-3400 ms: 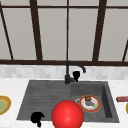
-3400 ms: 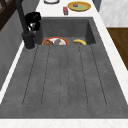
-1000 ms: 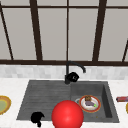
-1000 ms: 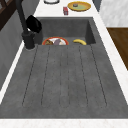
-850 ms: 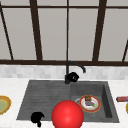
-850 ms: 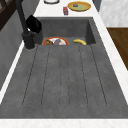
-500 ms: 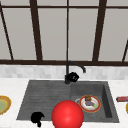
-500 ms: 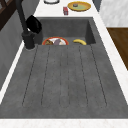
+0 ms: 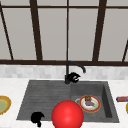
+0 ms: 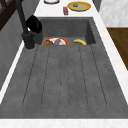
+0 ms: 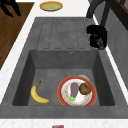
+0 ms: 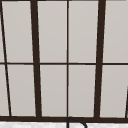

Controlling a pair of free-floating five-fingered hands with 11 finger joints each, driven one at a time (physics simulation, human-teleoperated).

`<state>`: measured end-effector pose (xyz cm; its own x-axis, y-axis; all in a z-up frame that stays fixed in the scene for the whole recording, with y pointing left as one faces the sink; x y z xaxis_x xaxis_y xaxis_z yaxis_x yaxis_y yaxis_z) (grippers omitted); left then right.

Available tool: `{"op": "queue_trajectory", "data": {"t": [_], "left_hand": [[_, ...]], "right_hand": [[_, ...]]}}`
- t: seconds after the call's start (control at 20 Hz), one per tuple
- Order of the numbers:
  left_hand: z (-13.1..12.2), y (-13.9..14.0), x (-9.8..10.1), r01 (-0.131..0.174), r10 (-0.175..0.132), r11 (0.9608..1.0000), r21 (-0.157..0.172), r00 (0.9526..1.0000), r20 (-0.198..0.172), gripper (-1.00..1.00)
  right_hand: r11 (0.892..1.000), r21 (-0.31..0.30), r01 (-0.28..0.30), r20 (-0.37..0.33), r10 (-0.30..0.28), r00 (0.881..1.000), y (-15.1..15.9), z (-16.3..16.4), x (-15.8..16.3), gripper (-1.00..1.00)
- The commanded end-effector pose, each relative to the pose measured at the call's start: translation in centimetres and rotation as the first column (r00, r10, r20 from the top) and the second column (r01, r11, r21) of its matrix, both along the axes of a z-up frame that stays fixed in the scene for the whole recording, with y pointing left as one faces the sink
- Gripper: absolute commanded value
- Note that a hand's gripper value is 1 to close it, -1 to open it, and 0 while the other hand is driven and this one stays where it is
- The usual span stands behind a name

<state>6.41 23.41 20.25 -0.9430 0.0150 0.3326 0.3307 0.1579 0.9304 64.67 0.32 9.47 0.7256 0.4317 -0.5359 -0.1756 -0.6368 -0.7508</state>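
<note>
Right hand [image 9: 73,77] hovers curled; left hand [image 9: 37,118] hangs low.

I'm looking at a kitchen: a grey sink [image 9: 45,95] with a dark faucet [image 9: 71,68] under a window [image 12: 67,57], set in a white surface [image 10: 112,55].

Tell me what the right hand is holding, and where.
The right hand is at the faucet base; whether its fingers grip it cannot be told.
</note>
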Motion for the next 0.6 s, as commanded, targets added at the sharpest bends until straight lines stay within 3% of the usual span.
{"op": "queue_trajectory", "data": {"t": [0.0,0.25,0.4,0.55], "left_hand": [[0.0,0.0,0.0,0.000,0.000,1.0000,0.000,1.0000,0.000,0.00],[0.0,0.0,0.0,0.000,0.000,1.0000,0.000,1.0000,0.000,0.00],[0.0,0.0,0.0,0.000,0.000,1.0000,0.000,1.0000,0.000,0.00],[0.0,0.0,0.0,0.000,0.000,1.0000,0.000,1.0000,0.000,0.00]], "right_hand": [[1.000,0.030,-0.006,-0.017,0.007,1.000,-0.2,1.0,0.3,-1.00],[0.988,0.153,0.006,-0.011,-0.004,1.000,-1.1,4.0,-0.1,-1.00],[0.972,0.235,0.008,-0.023,-0.003,1.000,-2.1,4.2,-0.7,-1.00],[0.965,0.263,-0.001,-0.026,0.008,1.000,-2.9,5.2,-0.9,-1.00]]}}
